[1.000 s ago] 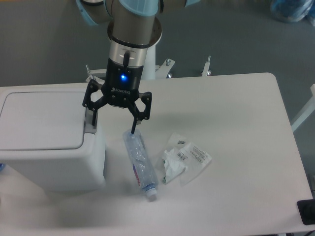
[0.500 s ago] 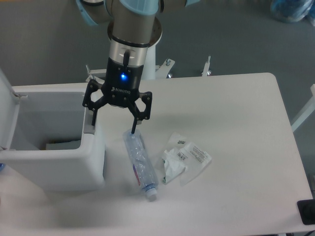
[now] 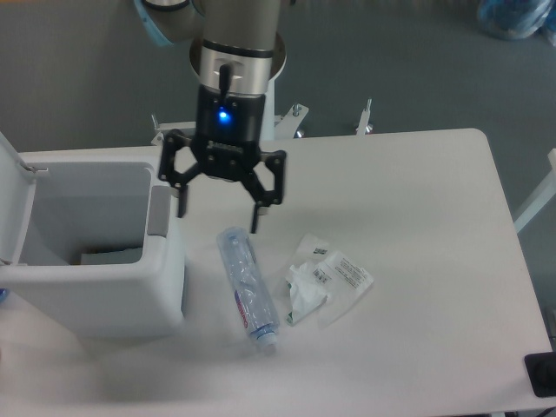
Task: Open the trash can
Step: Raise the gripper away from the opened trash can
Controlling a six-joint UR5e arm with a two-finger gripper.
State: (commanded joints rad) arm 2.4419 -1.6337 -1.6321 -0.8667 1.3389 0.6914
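A: White plastic is seen at the left edge of the frame: the trash can (image 3: 95,261) is located there, on the table (image 3: 417,261). How is its condition to be read?

B: The lid (image 3: 13,204) is swung up at the far left edge, and the interior is exposed. Something flat and pale is visible at the bottom of the cavity; it cannot be identified. The grey push tab (image 3: 159,211) is seen on the upper right wall of the bin.

A: What is reported for the gripper (image 3: 219,208)?

B: It is positioned in the upper centre of the frame, just right of the bin and above the table. The fingers (image 3: 255,213) are spread wide and nothing is held between them. The left finger hangs just beside the push tab; contact with it cannot be confirmed from this view.

A: Which step is judged to be in hand?

B: With the lid raised, the opening itself is judged complete. Clearing the gripper from the bin is judged to be the step in hand.

A: What is called for next?

B: Only a clean retreat is required, upward and away from the tab, so that the lid is not disturbed. The clear bottle (image 3: 247,285), lying below the gripper at centre frame, and the crumpled wrapper (image 3: 326,280) to its right are to be left untouched.
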